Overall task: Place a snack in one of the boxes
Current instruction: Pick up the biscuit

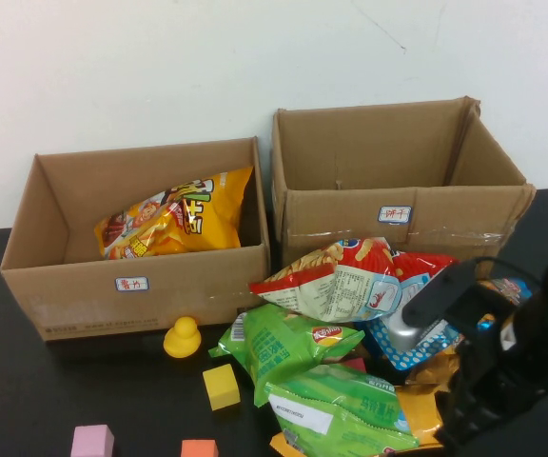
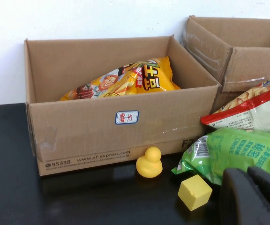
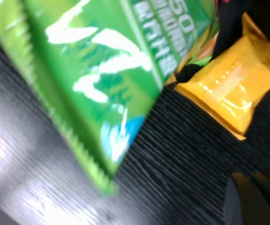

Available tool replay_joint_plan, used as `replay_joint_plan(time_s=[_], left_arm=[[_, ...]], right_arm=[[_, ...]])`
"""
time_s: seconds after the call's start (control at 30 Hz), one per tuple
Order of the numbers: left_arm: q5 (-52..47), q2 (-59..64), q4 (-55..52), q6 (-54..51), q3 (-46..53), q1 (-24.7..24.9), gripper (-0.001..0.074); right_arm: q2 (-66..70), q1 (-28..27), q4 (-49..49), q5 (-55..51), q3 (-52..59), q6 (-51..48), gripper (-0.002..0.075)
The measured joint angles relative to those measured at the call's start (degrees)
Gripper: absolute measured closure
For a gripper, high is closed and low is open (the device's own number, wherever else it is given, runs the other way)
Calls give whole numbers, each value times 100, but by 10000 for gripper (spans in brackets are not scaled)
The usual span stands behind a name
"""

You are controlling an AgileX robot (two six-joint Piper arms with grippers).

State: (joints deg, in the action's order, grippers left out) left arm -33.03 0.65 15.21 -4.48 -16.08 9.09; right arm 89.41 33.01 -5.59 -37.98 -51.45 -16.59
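A pile of snack bags lies in front of two cardboard boxes: a red-and-white bag (image 1: 336,278), green bags (image 1: 283,345), a blue bag (image 1: 417,345) and a yellow packet (image 3: 236,91). The left box (image 1: 131,290) holds a yellow chip bag (image 1: 179,217); the right box (image 1: 398,224) looks empty. My right gripper (image 1: 455,419) is low over the pile's near right side, shut and empty (image 3: 252,201), beside a green bag (image 3: 102,70). My left gripper (image 2: 254,197) is out of the high view, shut and empty, near a green bag (image 2: 238,152) and a yellow cube (image 2: 194,191).
A yellow toy duck (image 1: 182,337) sits in front of the left box. A yellow cube (image 1: 221,386), a pink cube (image 1: 92,441) and an orange cube (image 1: 199,447) lie on the black table (image 1: 27,400). A white wall stands behind the boxes.
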Motion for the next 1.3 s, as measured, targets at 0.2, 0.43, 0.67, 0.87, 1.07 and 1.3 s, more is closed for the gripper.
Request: replay_joint_plan(time_s=[0.2, 0.43, 0.67, 0.87, 1.07, 1.3], left_arm=[[0, 0, 0, 0, 0, 0, 736], [0, 0, 4, 12, 0, 0, 736], [0, 0, 17, 12, 0, -4, 736], [0, 0, 17, 12, 0, -4, 736], [0, 0, 17, 12, 0, -4, 736], [0, 0, 17, 0, 0, -4, 736]], right_arm=[[518, -221, -371, 985, 222, 574, 689], [615, -211, -1041, 3247, 1290, 1260, 263], [1108, -131, -1086, 4343, 1432, 1659, 48], [1854, -131, -1162, 4580, 1365, 1703, 36], [2484, -131, -1178, 4716, 915, 1715, 93], [2554, -131, -1178, 4448, 754, 1764, 328]])
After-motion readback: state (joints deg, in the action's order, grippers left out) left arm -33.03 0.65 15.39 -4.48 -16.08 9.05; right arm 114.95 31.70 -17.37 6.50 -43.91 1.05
